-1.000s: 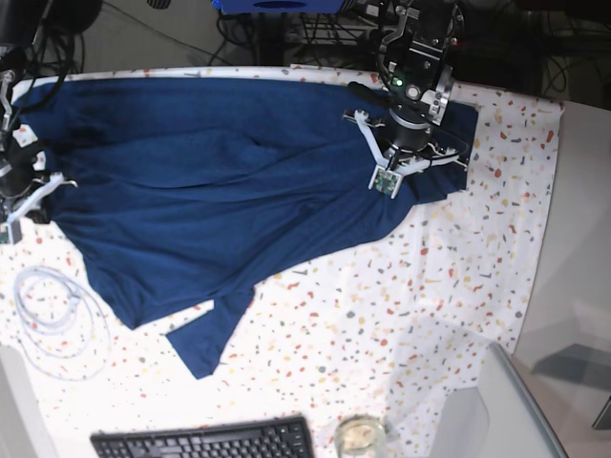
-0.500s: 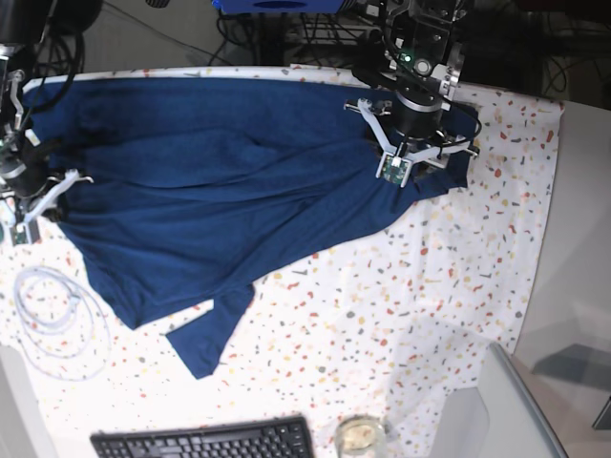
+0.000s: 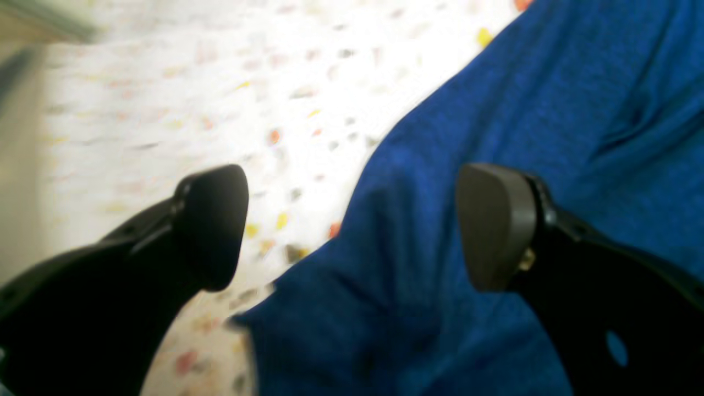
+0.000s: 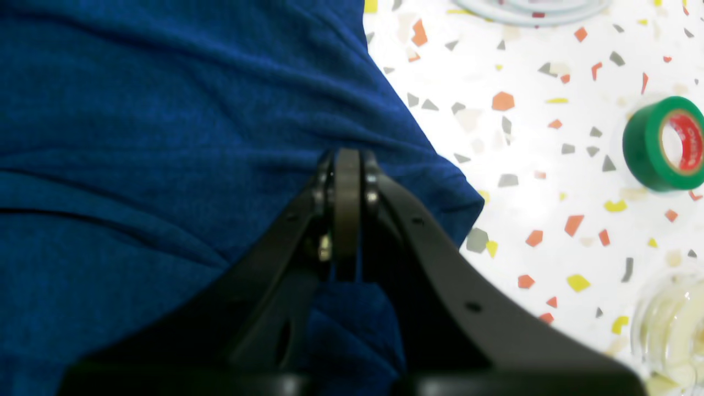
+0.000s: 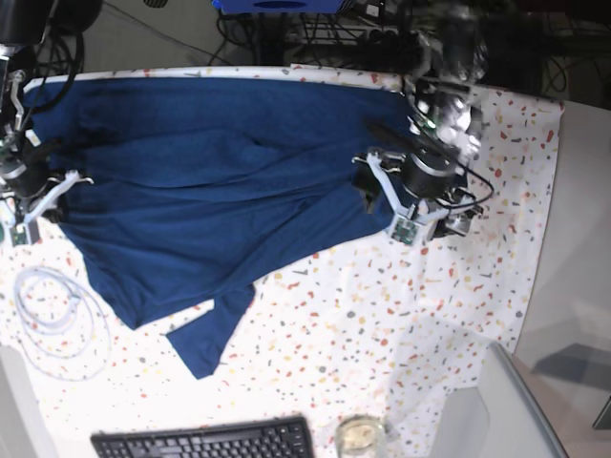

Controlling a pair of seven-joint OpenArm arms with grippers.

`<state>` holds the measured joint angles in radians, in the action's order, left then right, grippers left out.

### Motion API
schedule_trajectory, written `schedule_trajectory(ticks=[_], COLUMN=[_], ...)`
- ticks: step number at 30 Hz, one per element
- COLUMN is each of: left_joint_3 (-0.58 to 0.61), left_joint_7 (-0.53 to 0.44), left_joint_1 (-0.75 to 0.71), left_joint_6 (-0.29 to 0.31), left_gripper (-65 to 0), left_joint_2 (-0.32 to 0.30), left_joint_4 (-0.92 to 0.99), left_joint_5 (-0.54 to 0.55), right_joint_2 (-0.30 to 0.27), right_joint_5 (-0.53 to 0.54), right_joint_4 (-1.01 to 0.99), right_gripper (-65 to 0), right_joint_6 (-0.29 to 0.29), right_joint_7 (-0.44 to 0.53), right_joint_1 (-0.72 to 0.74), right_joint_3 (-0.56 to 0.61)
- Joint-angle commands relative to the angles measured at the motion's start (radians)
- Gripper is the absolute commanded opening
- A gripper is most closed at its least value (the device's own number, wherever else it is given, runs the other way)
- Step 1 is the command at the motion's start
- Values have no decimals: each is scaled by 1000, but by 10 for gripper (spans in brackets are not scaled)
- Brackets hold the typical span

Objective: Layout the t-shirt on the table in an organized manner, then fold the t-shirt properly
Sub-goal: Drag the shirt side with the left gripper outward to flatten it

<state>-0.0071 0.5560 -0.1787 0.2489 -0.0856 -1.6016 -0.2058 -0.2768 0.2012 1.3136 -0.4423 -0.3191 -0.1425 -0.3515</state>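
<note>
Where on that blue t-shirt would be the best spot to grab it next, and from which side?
Probably the loose sleeve of the t-shirt, which sticks out over the table toward the keyboard. It lies flat and alone, with bare cloth on three sides, so open jaws coming straight down at its end could pinch it without catching other folds.

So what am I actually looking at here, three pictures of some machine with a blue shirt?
It is a robot with two arms, each ending in a two-fingered gripper. One picture looks down from above; the other two come from cameras on the wrists. On the table, which is covered in a speckled white cloth, lies a dark blue t-shirt, spread out but wrinkled. The right gripper is shut, pinching the shirt's edge. The left gripper stands open above the shirt's other side, holding nothing. Also there: a green tape roll, a coiled white cable and a black keyboard.
</note>
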Motion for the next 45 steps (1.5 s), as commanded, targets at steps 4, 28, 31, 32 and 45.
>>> schedule_trajectory(ticks=[4,28,31,32,45], left_joint_3=[-89,-101,-103,-104,-97], left_joint_7=[95,132,132,132,137], left_joint_1=[107,219,221,221,212], left_joint_6=[69,117,117,115,28], left_gripper=[-87,-650,-650,-650,-650], left_joint_2=[-4,-18,-41,-46,-67], left_joint_4=[79,321,289,264,148], left_joint_5=[88,208,208,208,124], right_joint_2=[-16,-16,-16,-16,-16], right_joint_5=[7,7,7,7,5], right_joint_4=[13,13,13,13,13], right_gripper=[-650,-650,-650,-650,-650], right_joint_6=[-3,-3,-3,-3,-3], right_joint_7=[21,21,21,21,21], right_joint_1=[10,10,10,10,14], right_joint_3=[-13,-5,-5,-5,-5])
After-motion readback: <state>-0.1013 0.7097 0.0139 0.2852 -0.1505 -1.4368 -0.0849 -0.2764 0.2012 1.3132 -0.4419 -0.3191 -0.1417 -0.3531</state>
